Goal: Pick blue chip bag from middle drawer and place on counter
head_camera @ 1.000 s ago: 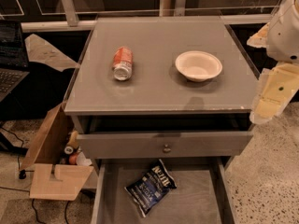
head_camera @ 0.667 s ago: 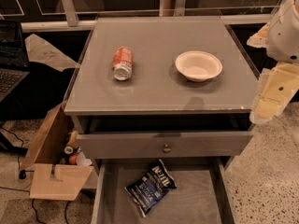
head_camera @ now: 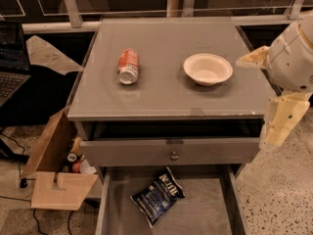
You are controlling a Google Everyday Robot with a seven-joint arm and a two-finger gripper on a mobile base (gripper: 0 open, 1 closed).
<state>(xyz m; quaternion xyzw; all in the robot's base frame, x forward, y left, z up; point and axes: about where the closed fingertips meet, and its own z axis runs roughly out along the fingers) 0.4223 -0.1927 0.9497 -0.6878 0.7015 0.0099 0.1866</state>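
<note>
The blue chip bag (head_camera: 158,195) lies flat on the grey floor of the open middle drawer (head_camera: 205,209), left of the drawer's centre, white lettering up. The counter (head_camera: 168,67) is the grey cabinet top above it. My gripper (head_camera: 276,129) hangs at the right edge of the view, beside the counter's front right corner, above and to the right of the drawer. It is well apart from the bag and holds nothing that I can see.
An orange soda can (head_camera: 128,66) lies on its side on the counter's left half. A white bowl (head_camera: 207,68) stands on the right half. A drawer front with a round knob (head_camera: 174,155) is above the open drawer. A cardboard box (head_camera: 56,165) stands at the left on the floor.
</note>
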